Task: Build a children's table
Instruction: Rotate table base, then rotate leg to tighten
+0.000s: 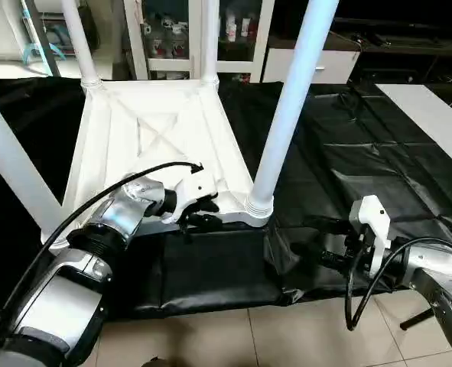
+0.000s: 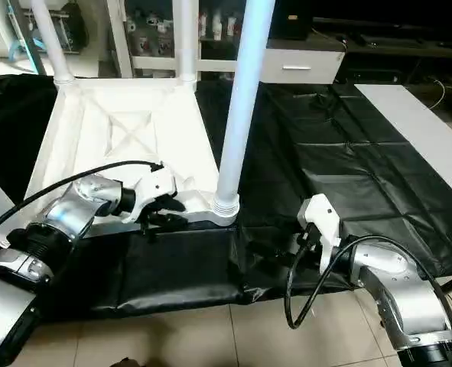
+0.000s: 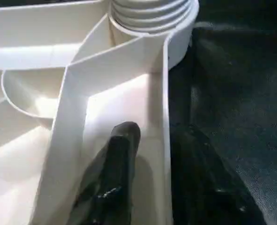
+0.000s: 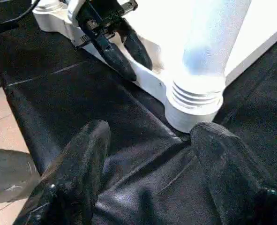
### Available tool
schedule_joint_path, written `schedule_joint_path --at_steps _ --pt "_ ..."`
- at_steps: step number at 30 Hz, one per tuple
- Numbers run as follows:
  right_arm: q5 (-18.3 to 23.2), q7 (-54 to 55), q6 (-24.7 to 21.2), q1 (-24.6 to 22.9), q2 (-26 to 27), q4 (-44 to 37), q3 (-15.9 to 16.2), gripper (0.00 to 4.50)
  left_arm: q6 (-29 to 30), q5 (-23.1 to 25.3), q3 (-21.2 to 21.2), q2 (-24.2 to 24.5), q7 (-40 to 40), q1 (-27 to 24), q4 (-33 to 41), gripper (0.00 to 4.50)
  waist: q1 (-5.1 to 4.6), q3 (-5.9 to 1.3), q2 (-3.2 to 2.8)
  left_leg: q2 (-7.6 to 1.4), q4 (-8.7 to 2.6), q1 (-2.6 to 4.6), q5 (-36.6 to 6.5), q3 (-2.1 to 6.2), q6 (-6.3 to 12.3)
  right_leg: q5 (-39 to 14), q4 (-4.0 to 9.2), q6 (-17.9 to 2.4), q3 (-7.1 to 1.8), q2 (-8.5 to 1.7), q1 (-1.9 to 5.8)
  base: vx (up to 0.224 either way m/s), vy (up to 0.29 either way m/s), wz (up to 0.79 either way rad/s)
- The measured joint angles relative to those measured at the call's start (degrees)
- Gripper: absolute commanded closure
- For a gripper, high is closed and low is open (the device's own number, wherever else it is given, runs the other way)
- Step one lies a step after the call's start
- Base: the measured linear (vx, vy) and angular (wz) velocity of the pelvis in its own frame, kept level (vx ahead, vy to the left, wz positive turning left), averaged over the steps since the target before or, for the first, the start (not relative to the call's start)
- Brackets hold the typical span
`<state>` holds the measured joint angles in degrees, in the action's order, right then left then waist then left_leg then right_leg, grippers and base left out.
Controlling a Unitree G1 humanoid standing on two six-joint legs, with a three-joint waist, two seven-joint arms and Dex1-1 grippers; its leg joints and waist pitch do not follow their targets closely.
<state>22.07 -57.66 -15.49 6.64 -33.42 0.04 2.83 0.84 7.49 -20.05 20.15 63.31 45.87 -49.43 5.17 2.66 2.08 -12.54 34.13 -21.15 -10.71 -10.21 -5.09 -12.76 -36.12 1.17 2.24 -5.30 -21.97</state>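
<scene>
Upside down on the black-cloth work table [image 1: 409, 176], the children's table [image 1: 157, 130] is seen with four legs [image 1: 294, 99] already standing in its corners. Its near rim is straddled by the left gripper [image 1: 199, 212], one finger inside the wall, one outside. The right gripper [image 1: 325, 241] is held wide and empty beside the near leg. Turning the table upright is judged the next step, calling for firm grips first.

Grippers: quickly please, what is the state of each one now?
Left gripper: closed on the near rim of the table top, one finger each side.
Right gripper: open, holding nothing.
</scene>
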Motion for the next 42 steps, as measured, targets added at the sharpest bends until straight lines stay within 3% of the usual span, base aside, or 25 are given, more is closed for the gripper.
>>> schedule_joint_path --at_steps 13,21,26,33,35,39,42 --pt "-0.5 0.6 0.7 0.4 0.4 0.7 0.0 1.39 1.6 0.0 0.0 1.5 3.1 -0.7 1.7 4.43 0.01 0.01 0.02 0.00 -0.01 0.00 0.0 -0.01 0.00 0.0 0.01 0.0 -0.01 0.00 0.00 0.000 0.000 0.00" --pt "-0.5 2.3 1.5 2.2 1.5 2.5 -1.1 1.39 4.4 -0.1 1.0 0.5 3.4 -2.0 4.5 4.47 0.09 -0.02 -0.04 0.01 -0.02 0.00 -0.1 -0.10 0.07 0.0 0.04 0.0 -0.05 -0.05 -0.02 0.000 0.000 0.00" --pt "-0.7 4.6 3.1 3.2 0.4 5.2 -4.7 1.39 9.8 -1.4 1.2 1.7 4.3 -8.0 15.5 4.47 -0.07 -0.25 -0.42 0.04 -0.02 0.06 -0.2 -0.26 0.27 0.0 0.13 -0.1 -0.17 -0.11 -0.01 0.000 0.000 0.00" --pt "0.3 0.3 2.1 2.0 -2.6 5.1 -5.4 1.39 21.2 -2.5 1.3 3.2 4.8 -17.6 34.1 4.47 -0.17 -0.41 -0.69 0.02 -0.05 0.10 -0.2 -0.52 0.31 -0.1 0.15 0.0 -0.19 -0.10 -0.02 0.000 0.000 0.00" --pt "0.8 -1.6 1.8 1.9 -2.9 4.7 -5.2 1.39 23.0 -2.6 1.0 3.1 4.5 -18.6 36.1 4.47 -0.34 -0.40 -0.68 0.02 -0.05 0.14 -0.2 -0.56 0.30 -0.1 0.12 0.0 -0.24 -0.10 -0.02 0.000 0.000 0.00" --pt "1.3 -7.4 1.5 2.2 -4.1 4.3 -1.1 1.39 23.5 -2.6 0.6 2.7 3.9 -18.7 36.7 4.47 -0.31 -0.40 -0.68 0.02 -0.03 0.16 -0.2 -0.61 0.30 -0.1 0.12 0.0 -0.29 -0.11 -0.01 0.000 0.000 0.00" --pt "-1.1 -7.9 4.1 5.5 -3.4 7.5 1.1 1.39 23.7 -2.6 0.3 2.6 3.9 -18.6 37.0 4.47 -0.33 -0.38 -0.64 0.04 -0.02 0.13 -0.2 -0.76 0.32 -0.1 0.12 0.0 -0.38 -0.13 -0.08 0.000 0.000 0.00"
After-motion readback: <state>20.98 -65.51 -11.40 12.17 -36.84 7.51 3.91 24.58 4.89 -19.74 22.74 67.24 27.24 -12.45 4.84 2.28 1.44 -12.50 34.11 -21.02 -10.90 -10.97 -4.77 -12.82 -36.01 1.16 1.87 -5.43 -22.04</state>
